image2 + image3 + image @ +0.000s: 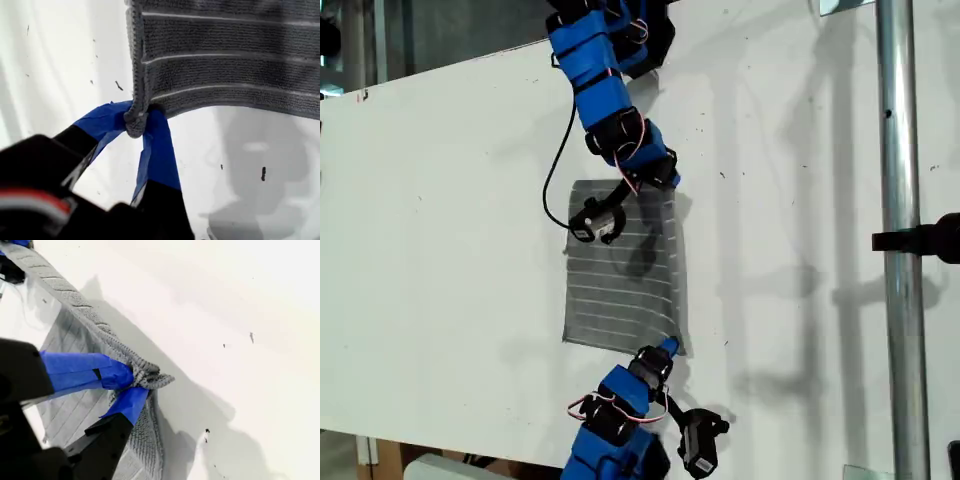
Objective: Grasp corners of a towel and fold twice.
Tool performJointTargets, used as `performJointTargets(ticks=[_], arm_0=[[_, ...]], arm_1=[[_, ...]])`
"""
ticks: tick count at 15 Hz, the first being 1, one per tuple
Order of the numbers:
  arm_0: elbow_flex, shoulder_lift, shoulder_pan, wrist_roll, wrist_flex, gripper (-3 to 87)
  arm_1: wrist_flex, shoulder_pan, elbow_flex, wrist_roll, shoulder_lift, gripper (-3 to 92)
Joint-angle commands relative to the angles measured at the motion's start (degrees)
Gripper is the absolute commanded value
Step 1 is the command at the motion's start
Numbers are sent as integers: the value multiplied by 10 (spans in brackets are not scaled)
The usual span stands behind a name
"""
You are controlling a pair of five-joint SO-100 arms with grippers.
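Two grippers: both are clamped on the towel (620, 290), one corner each, both on the towel's side toward the exterior view's right.
First gripper: my first gripper (136, 122) has its blue-taped jaws pinched tight on a rounded corner (134, 125). The cloth bunches into a little knot between them.
Second gripper: my second gripper (137, 382) is closed the same way on another corner (155, 377), which pokes out just past the tips.
Exterior view only: this one shows the whole layout. The towel lies mostly flat mid-table (440, 250), stripes running across. My first gripper (667, 349) is on the corner nearer the bottom edge of that view, and my second gripper (665, 182) is on the one nearer the top. You can't really see the jaws' grip from here though, too small.
First wrist view only: close-up of the weave and pale stripes (225, 65), with the towel spreading away beyond the jaws.
Second wrist view only: the towel's edge (75, 300) is raised off the table and casts a shadow, and striped cloth lies under the jaws.
Off to the side: a metal pole (898, 250) stands at the exterior view's right, well clear of the towel.
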Motion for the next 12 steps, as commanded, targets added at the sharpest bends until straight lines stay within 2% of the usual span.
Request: performJointTargets(ticks=[1,4,8,10,12], arm_0=[[23,62,-60,54,1,-27],[64,96,-215,169,10,-27],[46,80,-446,342,-9,-27],[-1,73,-528,423,-18,-27],[-49,53,-578,483,-33,-26]], arm_1=[[6,75,-3,-28,48,-3],[-9,241,18,-119,54,-3],[-91,452,14,-253,31,-3],[-120,528,-3,-297,25,-3],[-120,563,-47,-323,21,-3]])
